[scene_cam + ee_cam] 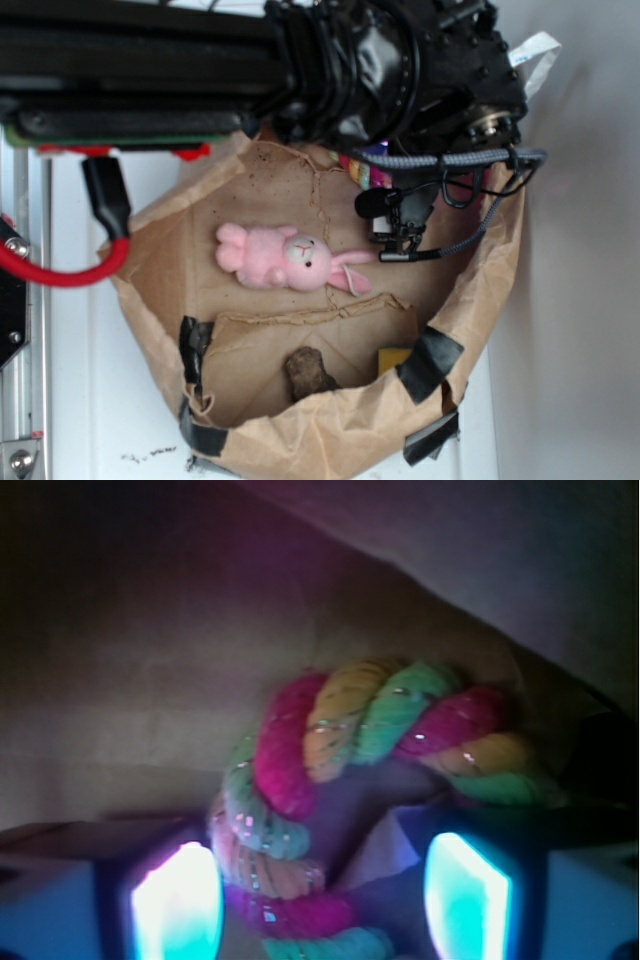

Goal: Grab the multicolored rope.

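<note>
The multicolored rope (350, 730) fills the wrist view, a thick twist of pink, yellow and green strands bent in a U. Its left leg runs down between my glowing pads (178, 905), close to the left one, with a gap to the right one. My gripper (320, 905) is open around that leg and not closed on it. In the exterior view my gripper (398, 240) hangs low at the bag's far right wall. Only a small striped piece of the rope (362, 172) shows there, under the arm.
A brown paper bag (480, 290) with black tape patches holds everything. A pink bunny (285, 258) lies in its middle, left of the gripper. A brown lump (310, 372) and a yellow item (392, 358) sit near the front wall. A grey braided cable (470, 158) loops beside the gripper.
</note>
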You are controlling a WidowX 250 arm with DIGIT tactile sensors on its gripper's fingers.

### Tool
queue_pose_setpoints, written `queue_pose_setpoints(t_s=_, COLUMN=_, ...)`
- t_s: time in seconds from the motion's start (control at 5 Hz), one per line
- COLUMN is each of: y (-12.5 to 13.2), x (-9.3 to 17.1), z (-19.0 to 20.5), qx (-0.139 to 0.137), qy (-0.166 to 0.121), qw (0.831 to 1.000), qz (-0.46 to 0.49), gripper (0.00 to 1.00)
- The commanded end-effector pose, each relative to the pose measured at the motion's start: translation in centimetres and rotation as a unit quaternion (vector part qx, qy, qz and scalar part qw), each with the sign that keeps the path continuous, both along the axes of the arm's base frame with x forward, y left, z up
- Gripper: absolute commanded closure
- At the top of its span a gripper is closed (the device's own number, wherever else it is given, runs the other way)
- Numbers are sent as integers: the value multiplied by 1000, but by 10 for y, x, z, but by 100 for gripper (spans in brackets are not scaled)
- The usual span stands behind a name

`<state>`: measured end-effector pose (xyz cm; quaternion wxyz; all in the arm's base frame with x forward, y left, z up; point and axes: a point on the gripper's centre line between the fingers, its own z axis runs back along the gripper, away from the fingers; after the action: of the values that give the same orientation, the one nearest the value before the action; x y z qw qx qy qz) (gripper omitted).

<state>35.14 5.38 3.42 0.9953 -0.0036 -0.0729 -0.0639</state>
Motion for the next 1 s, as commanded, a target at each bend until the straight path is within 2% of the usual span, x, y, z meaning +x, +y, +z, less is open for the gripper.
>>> queue_pose_setpoints(t_s=0.0, y=0, x=1, z=8, qx=-8, qy=-14, qw=1000, qz=6, gripper=100)
queue_pose_setpoints(t_s=0.4, y=14, x=0, z=18, qx=-19, qy=-24, qw=999, qz=31, gripper=100)
queue_pose_setpoints(t_s=0.8, y=47, x=-5, z=33, qx=-20, qy=-41, qw=996, qz=71, gripper=100)
